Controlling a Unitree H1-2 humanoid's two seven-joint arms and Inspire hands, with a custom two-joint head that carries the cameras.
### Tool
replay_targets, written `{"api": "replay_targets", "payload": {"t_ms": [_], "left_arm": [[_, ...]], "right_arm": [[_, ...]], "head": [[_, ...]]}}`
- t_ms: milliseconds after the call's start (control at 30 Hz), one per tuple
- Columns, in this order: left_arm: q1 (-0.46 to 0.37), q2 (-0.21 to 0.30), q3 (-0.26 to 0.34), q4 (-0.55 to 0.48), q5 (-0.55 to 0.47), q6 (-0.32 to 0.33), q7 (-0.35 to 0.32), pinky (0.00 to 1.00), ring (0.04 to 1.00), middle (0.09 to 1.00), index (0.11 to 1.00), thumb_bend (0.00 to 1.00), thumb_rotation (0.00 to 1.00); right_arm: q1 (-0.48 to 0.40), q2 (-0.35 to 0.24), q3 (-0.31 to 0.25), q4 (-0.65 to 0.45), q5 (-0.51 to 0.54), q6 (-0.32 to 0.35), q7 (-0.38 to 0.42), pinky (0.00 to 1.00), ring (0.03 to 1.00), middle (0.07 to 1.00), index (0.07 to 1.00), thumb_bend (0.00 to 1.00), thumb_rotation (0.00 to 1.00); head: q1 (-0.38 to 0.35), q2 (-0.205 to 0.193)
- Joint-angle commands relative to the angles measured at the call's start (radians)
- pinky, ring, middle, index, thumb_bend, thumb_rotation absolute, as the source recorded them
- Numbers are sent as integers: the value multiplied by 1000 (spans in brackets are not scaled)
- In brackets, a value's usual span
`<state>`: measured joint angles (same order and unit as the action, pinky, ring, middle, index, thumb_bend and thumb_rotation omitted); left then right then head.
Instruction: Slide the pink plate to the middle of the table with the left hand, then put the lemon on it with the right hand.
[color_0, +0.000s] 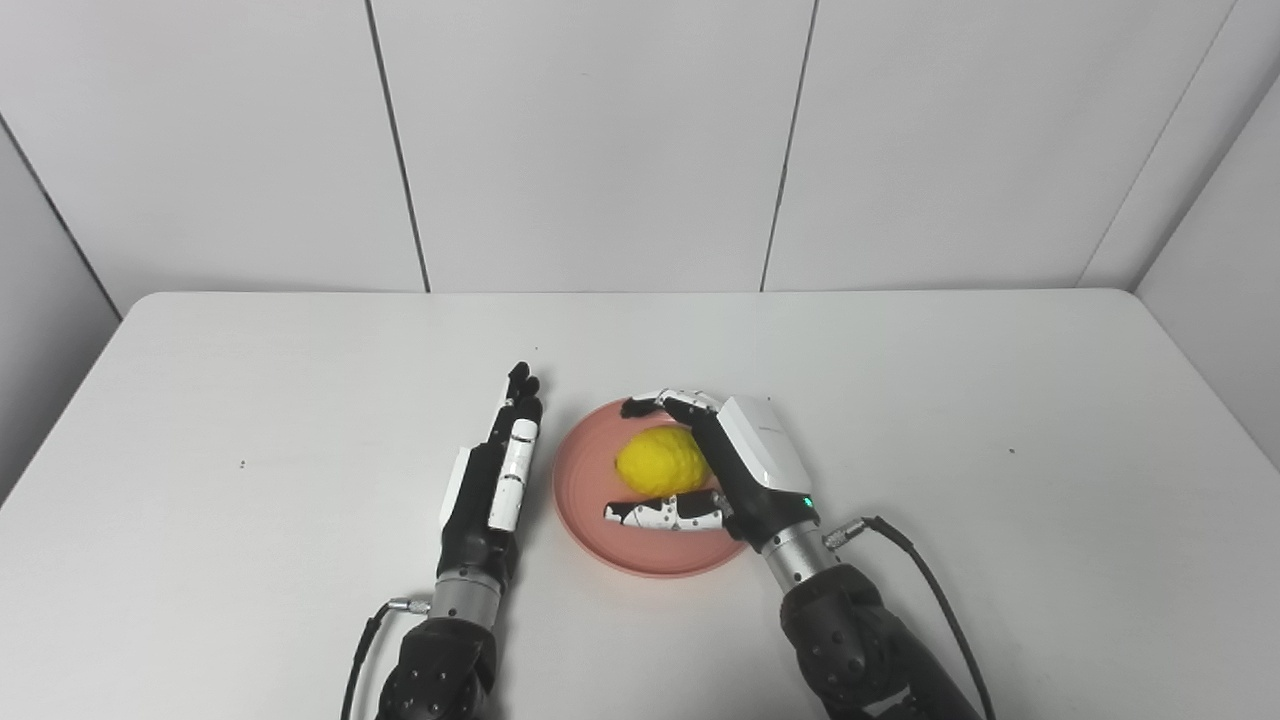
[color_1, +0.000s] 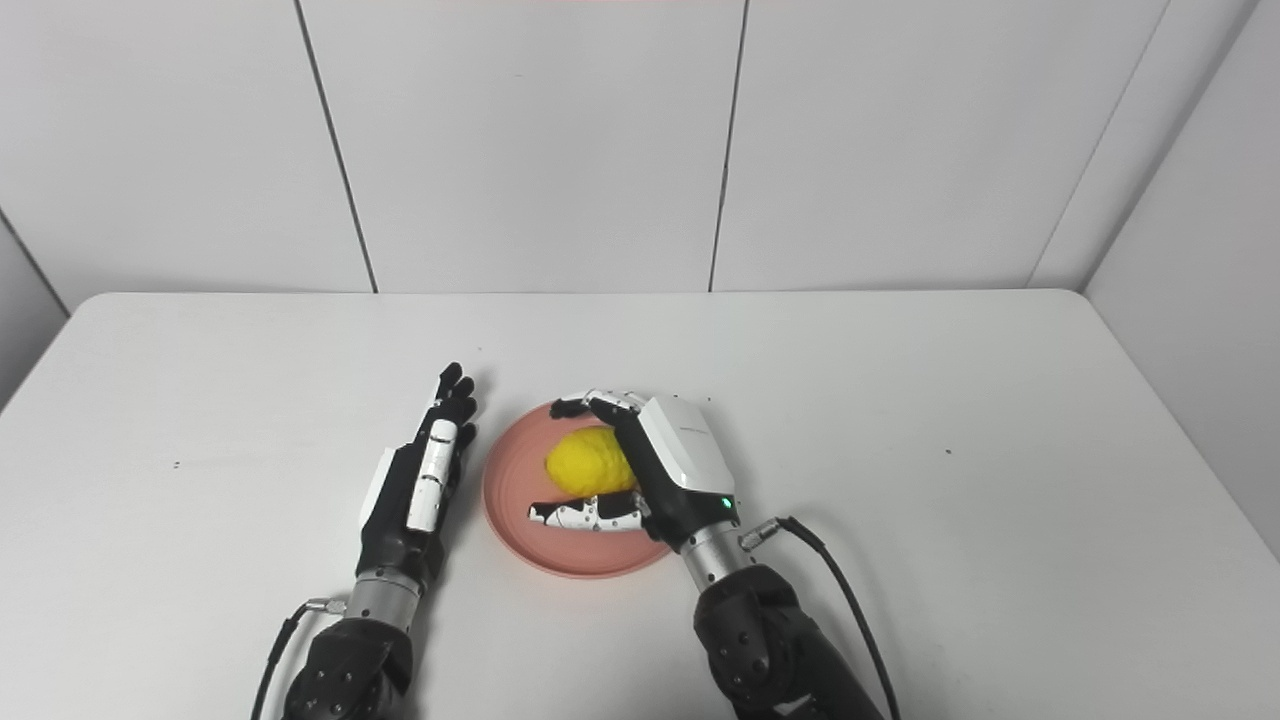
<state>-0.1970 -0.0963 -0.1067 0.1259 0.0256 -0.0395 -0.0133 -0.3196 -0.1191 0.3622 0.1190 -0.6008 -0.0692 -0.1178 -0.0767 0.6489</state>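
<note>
1. Plate, pink, one: the pink plate (color_0: 585, 500) is lying flat on the white table (color_0: 1000, 420), near the table's middle and toward the near edge. It is sitting between the two hands, just beside the left hand's fingers on one side and under the right hand's fingers on the other.

2. Lemon, yellow, one: the lemon (color_0: 660, 460) is resting inside the plate, the sole item the plate is holding. It is sitting in the pocket between the right hand's thumb, on its near side, and the curled fingers over its far side.

3. Right hand, one: the right hand (color_1: 655, 465) is reaching over the plate with its fingers (color_0: 660, 402) arched round the lemon's far end and the thumb lying along the near side. The fingers are cupping the fruit; whether they are pressing on it or merely surrounding it cannot be told.

4. Left hand, one: the left hand (color_0: 495, 470) is lying edge-on upon the table, holding nothing. Its fingers are lying straight and close together, pointing away from the robot, just beside the plate's left rim; contact with the rim cannot be told.
</note>
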Motion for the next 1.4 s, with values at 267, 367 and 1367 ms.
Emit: {"api": "replay_targets", "payload": {"t_ms": [267, 367, 1367], "left_arm": [[-10, -9, -3, -11, -11, -28, -9, 1000, 1000, 1000, 1000, 493, 1000], [-10, -7, -3, -9, -10, -30, -9, 1000, 1000, 1000, 1000, 493, 1000], [-24, -9, 18, 39, 5, -98, 11, 1000, 1000, 1000, 1000, 498, 1000]], "right_arm": [[-5, -17, -5, -40, -29, -107, -22, 999, 997, 984, 993, 807, 798], [-1, -19, -8, -42, -35, -117, -27, 1000, 1000, 999, 1000, 815, 844], [69, 119, -262, -40, 483, -135, 42, 1000, 1000, 1000, 1000, 847, 1000]], "head": [[-1, 2], [-1, 2], [-34, 1]]}}
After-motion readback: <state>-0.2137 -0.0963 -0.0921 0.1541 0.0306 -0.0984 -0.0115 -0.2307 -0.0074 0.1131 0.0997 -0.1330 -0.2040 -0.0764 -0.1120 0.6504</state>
